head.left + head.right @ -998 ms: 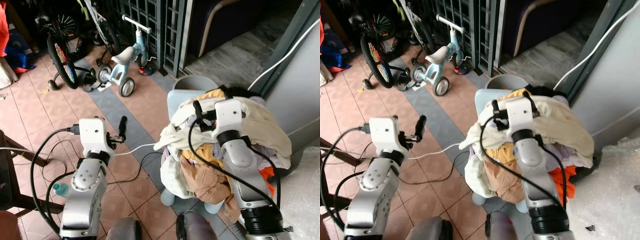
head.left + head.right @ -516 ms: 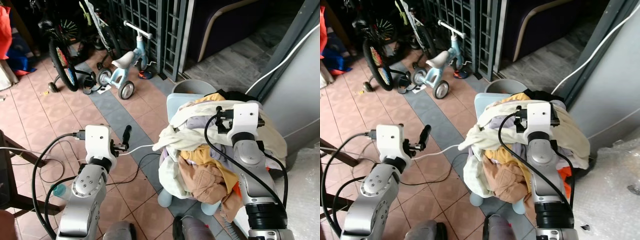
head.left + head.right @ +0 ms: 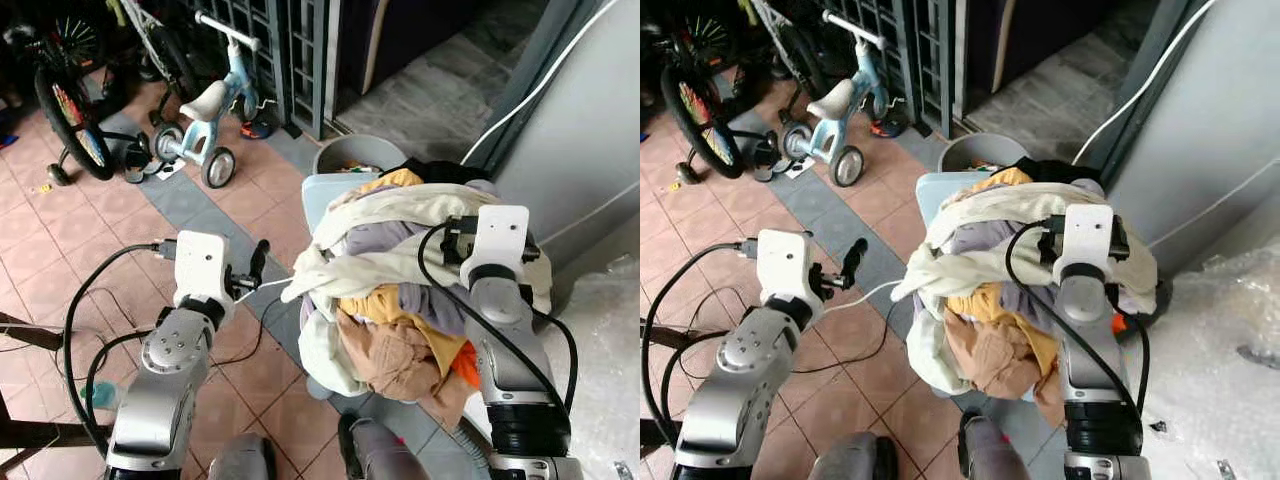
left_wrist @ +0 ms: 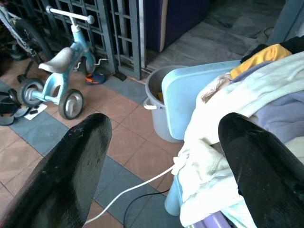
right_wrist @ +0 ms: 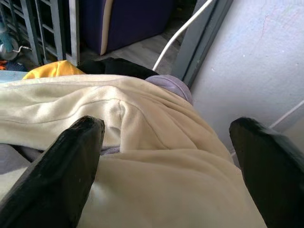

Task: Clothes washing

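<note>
1. A tiled floor [image 3: 120, 215] with a small bike [image 3: 205, 100] by a gate.
2. The clothes pile [image 3: 400, 270] covers a blue seat [image 3: 320, 195].
3. Right end effector [image 5: 166, 156] hovers wide apart over the cream cloth [image 5: 156, 142]; left end effector [image 4: 161, 156] waits apart.
4. Best push down deep, then pinch firmly.

Blue balance trike [image 3: 208, 112], bicycle [image 3: 72, 118], grey bucket [image 4: 154, 97].

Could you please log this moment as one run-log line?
task: clothes washing | left hand: open, beside seat | right hand: open, over clothes | nothing held
</note>
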Robot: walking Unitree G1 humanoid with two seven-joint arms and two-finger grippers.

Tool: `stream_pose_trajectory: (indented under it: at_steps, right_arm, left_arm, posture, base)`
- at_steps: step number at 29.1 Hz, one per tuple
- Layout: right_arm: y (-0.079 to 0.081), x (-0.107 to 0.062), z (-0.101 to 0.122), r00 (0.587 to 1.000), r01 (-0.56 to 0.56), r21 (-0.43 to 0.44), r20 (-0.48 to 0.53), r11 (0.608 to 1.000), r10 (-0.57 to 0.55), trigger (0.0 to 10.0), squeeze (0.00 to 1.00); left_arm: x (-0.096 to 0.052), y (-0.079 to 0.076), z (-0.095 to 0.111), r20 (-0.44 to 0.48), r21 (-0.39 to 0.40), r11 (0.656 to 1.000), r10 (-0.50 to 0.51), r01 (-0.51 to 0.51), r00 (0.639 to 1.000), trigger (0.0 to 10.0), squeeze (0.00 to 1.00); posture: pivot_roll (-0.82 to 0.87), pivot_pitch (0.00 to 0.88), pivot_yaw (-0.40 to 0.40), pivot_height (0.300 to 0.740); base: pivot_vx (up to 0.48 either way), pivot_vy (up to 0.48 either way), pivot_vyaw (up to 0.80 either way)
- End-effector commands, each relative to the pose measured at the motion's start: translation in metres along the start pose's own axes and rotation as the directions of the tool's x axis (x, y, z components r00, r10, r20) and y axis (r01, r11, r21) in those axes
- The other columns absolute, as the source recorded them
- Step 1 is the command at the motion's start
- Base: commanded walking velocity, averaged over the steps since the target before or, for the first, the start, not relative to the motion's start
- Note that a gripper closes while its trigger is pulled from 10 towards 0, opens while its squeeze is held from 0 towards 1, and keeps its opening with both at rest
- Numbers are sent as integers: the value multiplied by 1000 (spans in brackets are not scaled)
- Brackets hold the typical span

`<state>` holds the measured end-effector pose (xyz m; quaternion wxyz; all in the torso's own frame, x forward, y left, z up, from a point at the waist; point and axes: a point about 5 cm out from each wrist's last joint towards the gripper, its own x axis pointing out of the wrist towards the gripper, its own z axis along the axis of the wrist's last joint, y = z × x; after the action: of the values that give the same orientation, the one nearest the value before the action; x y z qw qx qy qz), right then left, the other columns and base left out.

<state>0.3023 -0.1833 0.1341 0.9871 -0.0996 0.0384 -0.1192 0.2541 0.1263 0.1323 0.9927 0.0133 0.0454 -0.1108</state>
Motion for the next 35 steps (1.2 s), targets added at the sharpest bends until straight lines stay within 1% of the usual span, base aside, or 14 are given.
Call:
stream_pose_trajectory:
  at_steps: [1,6,9,10,14,17,21,22,23,24,25,26,31,35]
  right_arm:
    - [6,-3,7,999,-40,13,29,999,40,10000,0]
    - [-1,-12,-11,997,-57,46,-48,997,59,10000,0]
    - [-8,-16,-19,996,-19,35,-85,999,22,10000,0]
    - [-15,-19,-23,994,25,20,-107,999,-23,10000,0]
    - [-20,-24,-25,992,46,-15,-114,999,-47,10000,0]
    - [-18,-25,-28,990,22,-26,-138,999,-26,10000,0]
    - [4,-24,-43,958,-104,73,-259,992,119,10000,0]
    - [15,-25,-49,932,-175,122,-300,977,204,10000,0]
    - [17,-25,-49,927,-186,129,-305,974,217,10000,0]
    - [24,-24,-50,914,-231,138,-308,963,263,4941,0]
    - [26,-24,-51,911,-243,139,-309,960,275,4941,0]
    - [32,-23,-48,903,-269,188,-292,945,315,0,0]
    - [44,-21,-45,869,-348,215,-291,912,400,0,0]
    - [45,-16,-43,863,-365,210,-290,907,414,0,0]
  left_arm:
    - [-7,0,-5,-27,5,1000,7,-7,1000,10000,0]
    - [-15,-5,-15,-66,-11,1000,-12,11,998,10000,0]
    - [-17,-5,-19,-83,-23,1000,-6,5,997,10000,0]
    - [-17,-4,-22,-94,-35,999,5,-8,996,10000,0]
    - [-16,-5,-22,-96,-36,999,0,-4,995,10000,0]
    - [-15,-7,-22,-97,-33,999,-9,6,995,10000,0]
    - [-12,-7,-22,-103,-26,1000,-20,17,994,10000,0]
    - [-11,-8,-22,-104,-20,999,-30,28,994,10000,0]
    - [-10,-8,-22,-105,-19,999,-32,30,994,10000,0]
    - [-8,-9,-20,-98,-1,999,-44,44,994,10000,0]
    - [-7,-10,-20,-96,4,999,-47,47,994,10000,0]
    - [-6,-9,-19,-92,15,999,-49,50,995,10000,0]
    - [-7,-2,-20,-98,13,1000,-16,18,995,10000,0]
    - [-9,-4,-22,-101,15,1000,-14,16,995,10000,0]
  posture:
    - [47,190,13,740]
    - [46,184,2,740]
    - [40,171,-5,740]
    - [44,168,-1,740]
    - [38,154,-3,740]
    - [38,151,-5,740]
    - [34,148,-3,740]
    - [37,147,-8,740]
    - [37,147,-8,740]
    - [49,145,-16,740]
    - [49,145,-16,740]
    - [58,143,-20,740]
    - [59,140,-25,740]
    - [59,142,-27,740]
  base:
    - [0,0,0]
    - [0,0,-320]
    - [0,0,-800]
    - [0,0,-800]
    - [0,0,-800]
    - [0,0,-800]
    - [0,0,-120]
    - [0,0,0]
    - [0,0,0]
    - [0,0,0]
    - [0,0,0]
    - [0,0,0]
    - [0,0,0]
    - [0,0,0]
